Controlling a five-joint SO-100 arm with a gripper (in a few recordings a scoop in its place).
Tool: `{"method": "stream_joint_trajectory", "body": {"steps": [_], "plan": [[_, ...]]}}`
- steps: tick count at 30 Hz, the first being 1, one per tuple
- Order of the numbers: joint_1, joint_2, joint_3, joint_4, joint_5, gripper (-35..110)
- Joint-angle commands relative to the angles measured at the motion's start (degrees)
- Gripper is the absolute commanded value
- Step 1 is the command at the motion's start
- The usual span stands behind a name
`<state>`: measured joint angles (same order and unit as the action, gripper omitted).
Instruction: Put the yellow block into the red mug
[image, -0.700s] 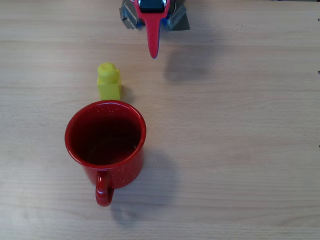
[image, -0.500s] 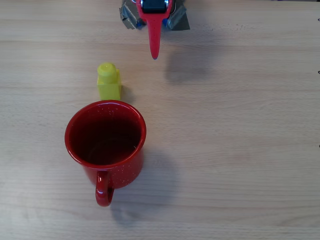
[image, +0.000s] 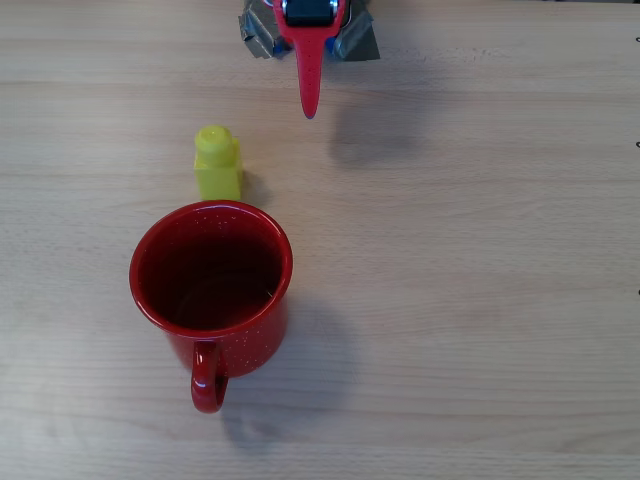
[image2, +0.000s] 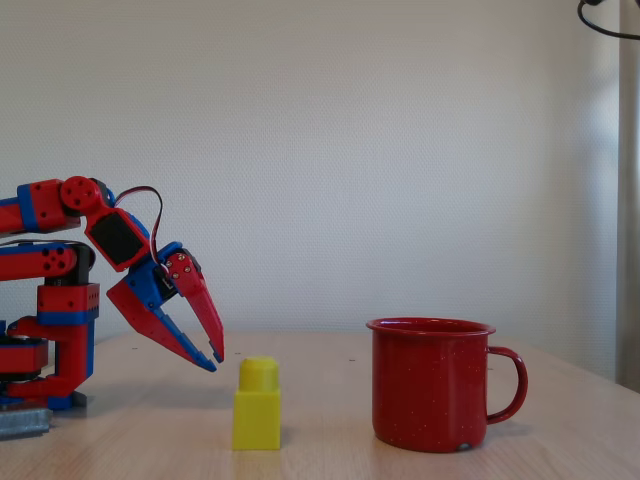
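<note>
The yellow block (image: 218, 163) (image2: 257, 405) stands upright on the wooden table, stud on top, just beyond the rim of the red mug (image: 211, 272) (image2: 432, 383). The mug stands upright, dark inside, its handle pointing toward the bottom edge in the overhead view. My red and blue gripper (image: 309, 112) (image2: 214, 362) hangs above the table to the upper right of the block in the overhead view, apart from it. In the fixed view its fingers slant down toward the block, tips nearly together, with nothing between them.
The arm's base (image: 308, 30) is clamped at the table's far edge in the overhead view. Bare wood (image: 480, 260) stretches to the right of the mug. A white wall (image2: 400, 150) backs the table in the fixed view.
The gripper tip has shifted very slightly to the right in the overhead view. The block and the mug have not moved.
</note>
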<state>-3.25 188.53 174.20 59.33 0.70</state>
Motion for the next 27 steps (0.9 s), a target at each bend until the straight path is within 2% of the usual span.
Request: {"method": "stream_joint_trajectory", "body": {"steps": [1,10,19,27], "plan": [[-0.3,-0.7,-3.1,1.1,-1.5,0],[0.0,-13.9,-17.0,1.8,0.0,0],[2.3,-30.0,-35.9,9.7,1.1,0],[6.9,-42.3,-51.9,17.5,-7.0,0]]}}
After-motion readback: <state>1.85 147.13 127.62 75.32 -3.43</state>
